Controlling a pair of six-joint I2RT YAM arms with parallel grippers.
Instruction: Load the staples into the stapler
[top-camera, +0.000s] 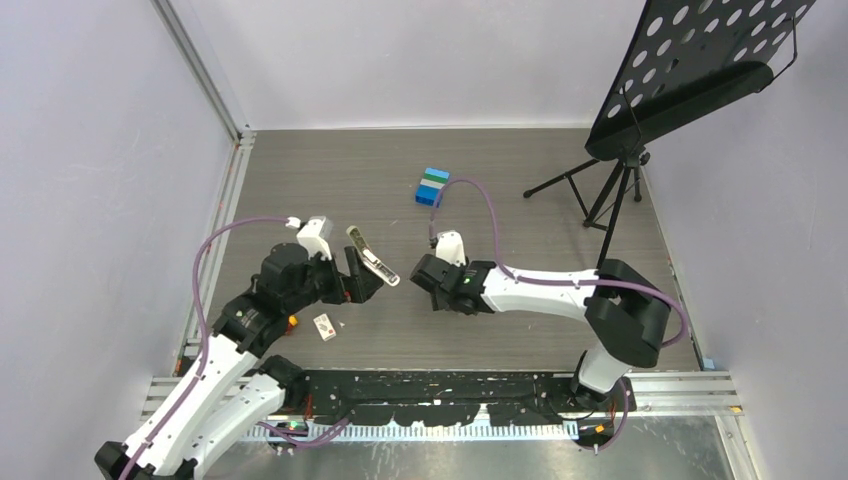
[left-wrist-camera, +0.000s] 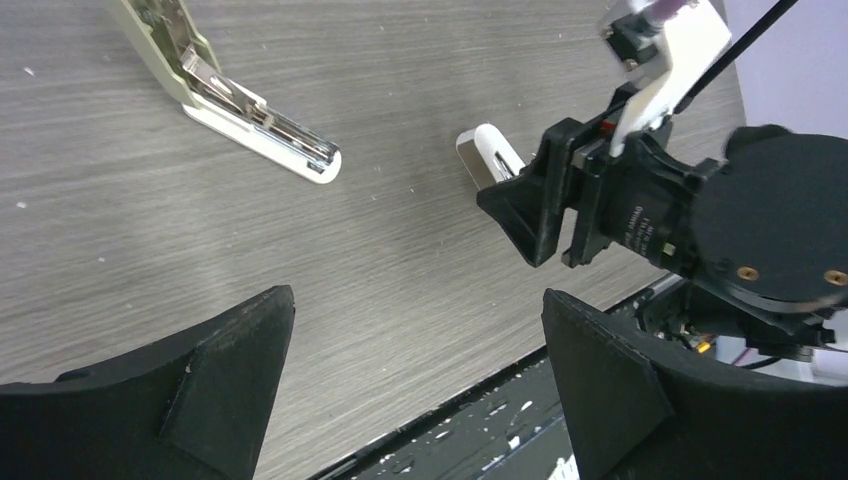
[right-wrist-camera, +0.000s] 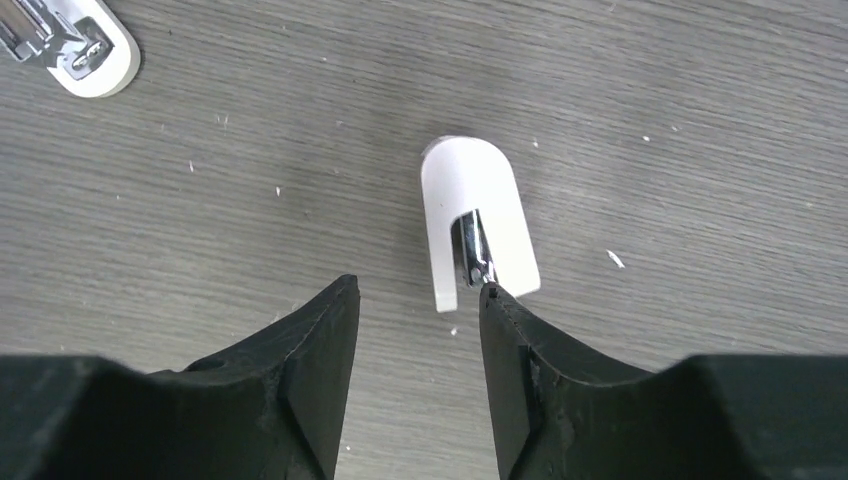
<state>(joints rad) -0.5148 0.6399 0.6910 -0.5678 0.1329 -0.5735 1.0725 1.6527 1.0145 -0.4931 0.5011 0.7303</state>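
Stapler (top-camera: 372, 262) lying opened on table (top-camera: 520, 210), just ahead of left gripper (left-wrist-camera: 415, 305). Both grippers standing parted, holding nothing; right gripper (right-wrist-camera: 418, 290) facing white stubby piece (right-wrist-camera: 478, 225). Likely going for that white piece next, lying just ahead of right gripper: approaching squarely, pinching lightly, avoiding nudging stapler.

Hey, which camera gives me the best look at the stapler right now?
Left wrist: the stapler is close, its silver channel, olive top and white base plain, though cropped at the frame's top. Top external shows it small; right wrist catches only its white end.
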